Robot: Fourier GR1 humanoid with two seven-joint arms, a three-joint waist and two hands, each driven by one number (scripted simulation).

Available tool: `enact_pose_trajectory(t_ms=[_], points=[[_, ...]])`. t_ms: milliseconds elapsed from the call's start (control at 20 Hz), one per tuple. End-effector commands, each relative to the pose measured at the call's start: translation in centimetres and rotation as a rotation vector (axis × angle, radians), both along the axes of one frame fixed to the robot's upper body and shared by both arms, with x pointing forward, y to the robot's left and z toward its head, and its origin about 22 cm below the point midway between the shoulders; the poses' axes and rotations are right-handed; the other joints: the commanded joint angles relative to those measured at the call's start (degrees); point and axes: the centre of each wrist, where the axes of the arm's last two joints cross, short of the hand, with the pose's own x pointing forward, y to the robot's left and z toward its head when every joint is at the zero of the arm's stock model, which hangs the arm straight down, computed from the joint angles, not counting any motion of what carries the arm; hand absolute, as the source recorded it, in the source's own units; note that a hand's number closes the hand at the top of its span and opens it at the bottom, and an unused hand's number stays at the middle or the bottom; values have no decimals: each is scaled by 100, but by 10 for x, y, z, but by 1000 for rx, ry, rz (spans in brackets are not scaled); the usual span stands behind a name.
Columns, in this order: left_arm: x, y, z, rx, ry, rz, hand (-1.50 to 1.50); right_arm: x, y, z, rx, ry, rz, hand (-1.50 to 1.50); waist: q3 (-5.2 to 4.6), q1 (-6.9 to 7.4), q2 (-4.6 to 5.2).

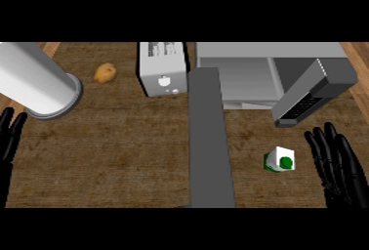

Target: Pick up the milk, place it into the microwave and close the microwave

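The milk [279, 159], a small white carton with green marks, stands on the wooden counter [122, 151] at the lower right. My right hand [336, 163] is just to its right, fingers straight and open, a small gap away from the carton. The microwave [249, 78] sits at the back right with its door [311, 95] swung open toward me, showing the grey cavity. My left hand [10, 134] rests open at the left edge, fingers up.
A grey upright bar [210, 141] runs down the middle of the view. A white toaster [162, 68] stands left of the microwave. A potato [105, 73] lies at the back left beside a large grey cylinder [36, 80].
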Motion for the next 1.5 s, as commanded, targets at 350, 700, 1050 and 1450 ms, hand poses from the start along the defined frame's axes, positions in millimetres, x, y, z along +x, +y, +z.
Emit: enact_pose_trajectory(t_ms=[350,700,1050,1450], points=[[-30,17,7,-9,7,-23,-150,10,-6,-62,-17,85,-60,-150,3,10,7],[-45,31,12,6,6,-11,-150,15,-26,-77,16,128,-107,-150,2,-1,6],[-61,28,-1,22,-4,-4,-150,20,-59,-113,5,167,-190,-150,2,9,6],[-61,35,0,9,0,10,-150,47,-89,-160,0,202,-254,-150,2,18,11]])
